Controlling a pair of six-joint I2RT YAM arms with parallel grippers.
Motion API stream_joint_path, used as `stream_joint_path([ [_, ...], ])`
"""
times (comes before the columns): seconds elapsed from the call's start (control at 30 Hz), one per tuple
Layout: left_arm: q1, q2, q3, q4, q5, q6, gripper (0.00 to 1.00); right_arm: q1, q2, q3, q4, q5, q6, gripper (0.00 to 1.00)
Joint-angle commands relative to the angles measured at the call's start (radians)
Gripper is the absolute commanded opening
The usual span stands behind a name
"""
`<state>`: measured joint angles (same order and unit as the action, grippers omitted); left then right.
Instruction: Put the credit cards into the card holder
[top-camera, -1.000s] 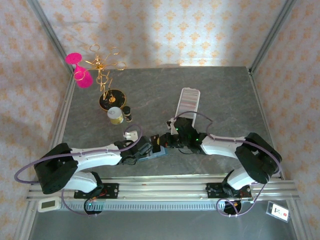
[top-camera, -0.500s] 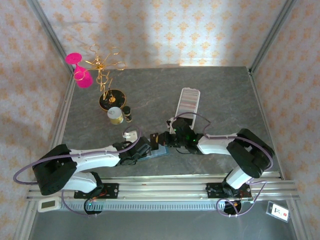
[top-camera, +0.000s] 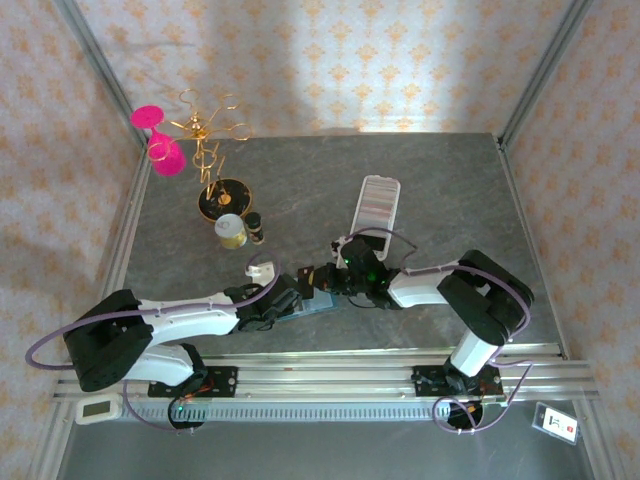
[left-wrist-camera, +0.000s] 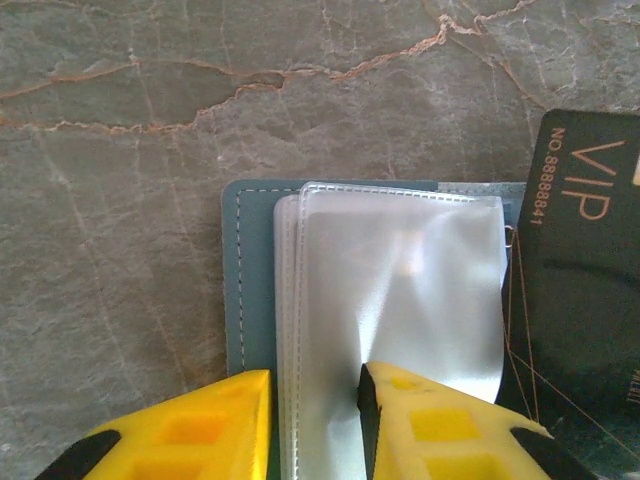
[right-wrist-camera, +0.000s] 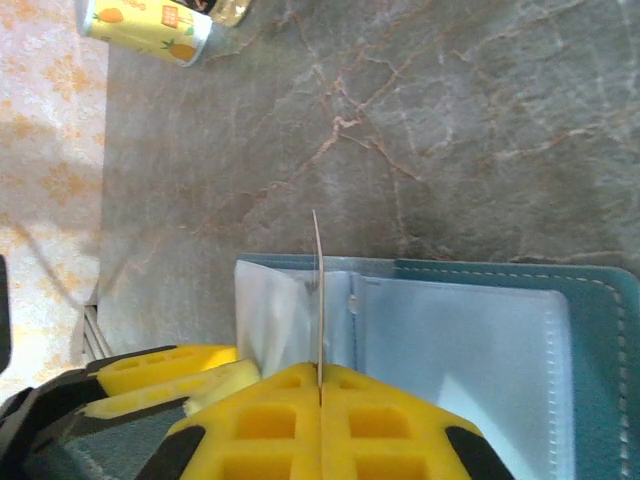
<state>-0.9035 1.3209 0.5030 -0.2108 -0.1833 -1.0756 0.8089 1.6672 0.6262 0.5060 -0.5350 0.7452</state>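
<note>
1. Top external: the fingers of the left gripper (top-camera: 290, 303) and right gripper (top-camera: 322, 280) met over the open card holder (top-camera: 315, 308) near the table's front edge. More credit cards (top-camera: 377, 208) lay in the white tray (top-camera: 381, 179).
2. Left wrist: its fingers (left-wrist-camera: 190, 430), a little apart, seemingly nipped the holder's clear sleeves (left-wrist-camera: 400, 290). The dark VIP card (left-wrist-camera: 585, 260) stood just beside, not yet in.
3. Right wrist: its fingers (right-wrist-camera: 400, 410), pressed together, pinched that card edge-on at a sleeve mouth, so most of the task looked undone.

Card holder (left-wrist-camera: 248, 280) between jaws; card (left-wrist-camera: 580, 290) beside
</note>
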Motion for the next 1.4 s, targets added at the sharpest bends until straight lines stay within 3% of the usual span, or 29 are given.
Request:
stream_joint_path([
  [0.0,-0.003,0.014,-0.045,-0.067,0.051,0.008,0.29,0.009,-0.015,-0.013,0.054,0.01,0.02,0.0],
  [0.73,-0.004,-0.05,-0.106,0.015,0.04,-0.054,0.3,0.051,0.061,0.019,-0.1,-0.082,-0.049,0.0],
  [1.0,0.009,-0.189,-0.165,0.047,0.009,-0.105,0.48,0.053,0.107,0.087,-0.129,-0.106,-0.079,0.0],
  [1.37,0.085,-0.33,-0.323,0.203,0.102,-0.162,0.49,0.058,0.138,0.126,-0.158,-0.13,-0.098,0.0],
])
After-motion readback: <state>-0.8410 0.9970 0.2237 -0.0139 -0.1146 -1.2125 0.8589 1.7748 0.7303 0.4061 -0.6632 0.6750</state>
